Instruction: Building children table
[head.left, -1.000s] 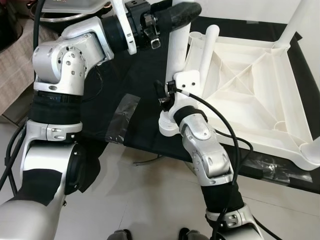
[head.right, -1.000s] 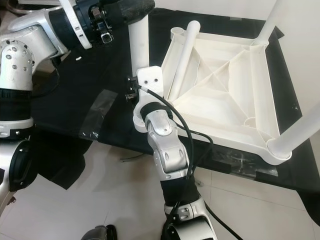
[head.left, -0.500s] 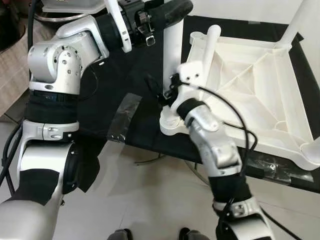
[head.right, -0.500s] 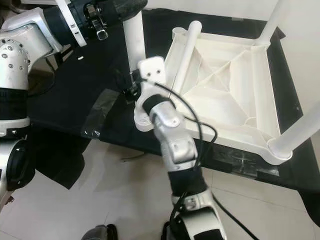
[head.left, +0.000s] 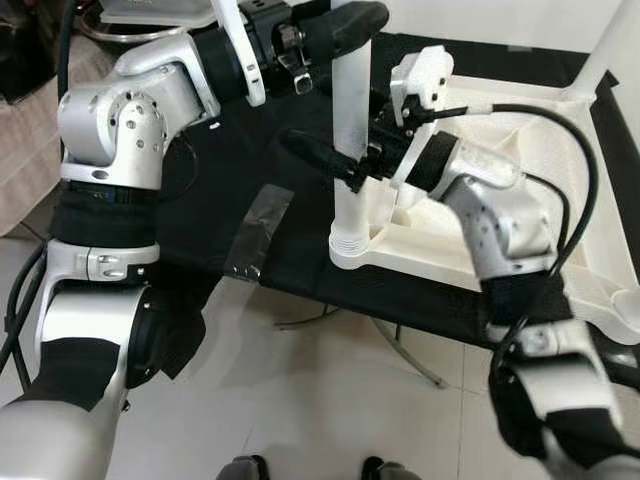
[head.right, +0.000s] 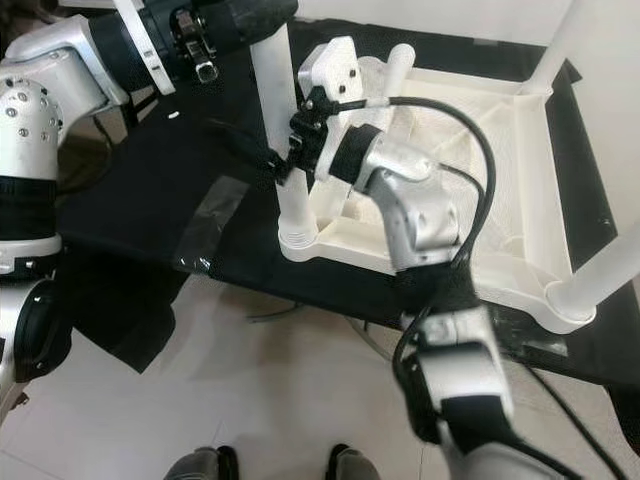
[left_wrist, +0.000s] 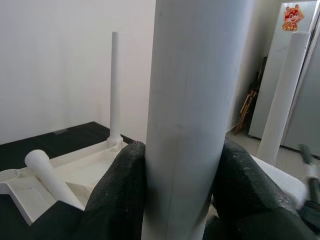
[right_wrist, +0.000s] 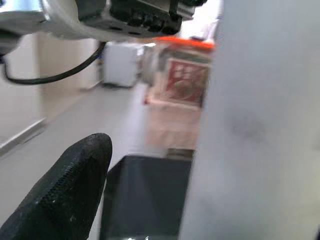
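Note:
The white children's table top lies upside down on a black-covered surface. A white leg stands upright with its ribbed foot at the top's near left corner. My left gripper is shut on the leg's upper end; its black pads press both sides. My right gripper reaches from the right at mid height and straddles the leg, open, one finger apart from the leg. A loose leg leans inside the top. Two fitted legs stand at the right corners.
Grey tape patches stick to the black cloth near its front edge. A metal pot sits at the far left. A black cable loops from my right wrist. Tiled floor lies below, with my feet at the bottom.
My right arm has risen from beside the leg's foot to its mid height, fingers now pointing left around it. The left gripper keeps holding the leg's top.

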